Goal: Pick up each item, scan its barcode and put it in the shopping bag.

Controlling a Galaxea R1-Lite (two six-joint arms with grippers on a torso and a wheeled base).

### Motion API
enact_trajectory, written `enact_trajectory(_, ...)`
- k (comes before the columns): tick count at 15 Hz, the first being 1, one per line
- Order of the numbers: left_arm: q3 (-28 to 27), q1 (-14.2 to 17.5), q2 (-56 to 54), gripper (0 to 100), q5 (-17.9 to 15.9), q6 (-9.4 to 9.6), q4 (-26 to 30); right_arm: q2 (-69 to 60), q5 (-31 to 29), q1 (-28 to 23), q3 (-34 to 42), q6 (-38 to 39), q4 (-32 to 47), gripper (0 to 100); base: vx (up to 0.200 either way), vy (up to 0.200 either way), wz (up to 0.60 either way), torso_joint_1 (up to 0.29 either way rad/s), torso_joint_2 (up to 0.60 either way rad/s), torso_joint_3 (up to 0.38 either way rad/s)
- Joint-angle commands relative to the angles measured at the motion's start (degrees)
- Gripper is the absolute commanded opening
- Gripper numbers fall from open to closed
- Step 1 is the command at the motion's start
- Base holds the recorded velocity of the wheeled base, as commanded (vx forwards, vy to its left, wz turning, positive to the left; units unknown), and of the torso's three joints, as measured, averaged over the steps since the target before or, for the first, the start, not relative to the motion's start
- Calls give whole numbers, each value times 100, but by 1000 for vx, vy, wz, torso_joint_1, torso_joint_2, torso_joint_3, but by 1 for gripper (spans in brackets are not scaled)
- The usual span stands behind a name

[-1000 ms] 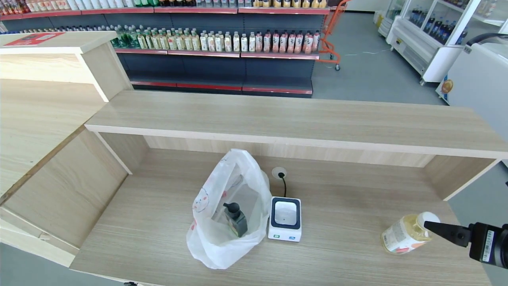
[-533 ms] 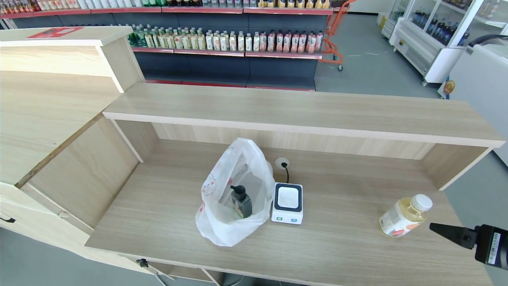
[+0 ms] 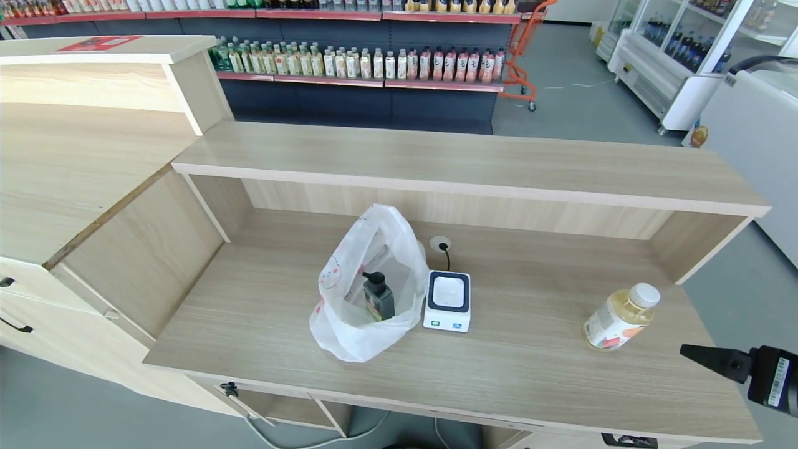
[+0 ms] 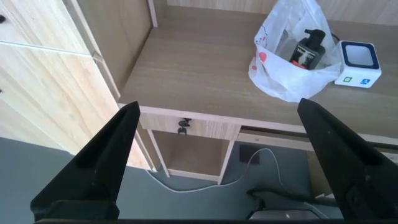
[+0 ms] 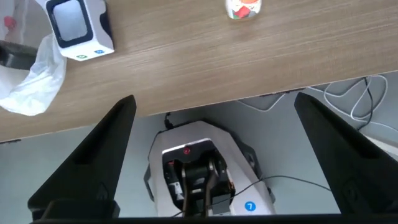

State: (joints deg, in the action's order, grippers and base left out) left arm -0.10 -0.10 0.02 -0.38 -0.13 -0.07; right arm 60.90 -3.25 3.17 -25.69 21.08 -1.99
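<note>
The long wooden surface point(image 3: 530, 374) runs across in front of me, with a raised ledge point(image 3: 474, 165) along its far side. Near its middle stands the white plastic shopping bag point(image 3: 349, 327), its mouth gaping upward. Inside it sits one dark pump bottle point(image 3: 378, 299), black pump head on top, showing through the opening. I cannot make out anything else in the bag.

Just beside the bag, touching its right flank, is the white barcode scanner point(image 3: 447, 301), its window facing up. A black cable point(image 3: 445, 255) runs from it to a round hole in the surface behind.

Well over toward the right end of the surface sits the yellow drink bottle point(image 3: 619, 317), white-capped and labelled, with nothing gripping it.

The right hand point(image 5: 214, 99) hangs off the front right corner of the surface, fingers spread wide and holding nothing. The drink bottle lies beyond its fingertips, near but apart.

The left hand point(image 4: 217, 106) hovers out before the front left corner, fingers likewise wide apart and holding nothing, well away from the bag.
</note>
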Motion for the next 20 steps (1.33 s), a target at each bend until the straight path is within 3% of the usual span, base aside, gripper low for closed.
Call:
enact_trajectory(1, 1, 10, -2, 100, 3, -4, -1, 238, 0, -211, 29, 107, 155, 100, 0, -200, 0, 7, 2, 2)
enact_trajectory(4, 1, 10, -2, 100, 3, -13, -1, 352, 123, -502, 55, 125, 480, 100, 0, -200, 0, 9, 6, -1)
enact_trajectory(8, 1, 10, -2, 100, 3, -22, -1, 677, 176, -458, 90, 63, 471, 100, 0, -100, 0, -1, 0, 0)
enact_trajectory(11, 1, 10, -2, 100, 3, -31, -1, 1442, 44, -510, 108, -974, 357, 100, 0, 0, 0, 0, 0, 0)
enact_trajectory(15, 1, 10, -2, 100, 3, -31, -1, 2488, 431, 228, 345, -1334, -1260, 100, 0, 0, 0, 0, 0, 0)
enact_trajectory(18, 1, 10, -2, 100, 3, -31, -1, 3384, 528, 465, 617, -1879, -2728, 100, 0, 0, 0, 0, 0, 0)
enact_trajectory(19, 1, 10, -2, 100, 3, -22, -1, 3955, 536, 474, 732, -2240, -3730, 100, 0, 0, 0, 0, 0, 0)
enact_trajectory(20, 1, 10, -2, 100, 3, -22, -1, 4149, 536, 474, 767, -2371, -4046, 100, 0, 0, 0, 0, 0, 0)
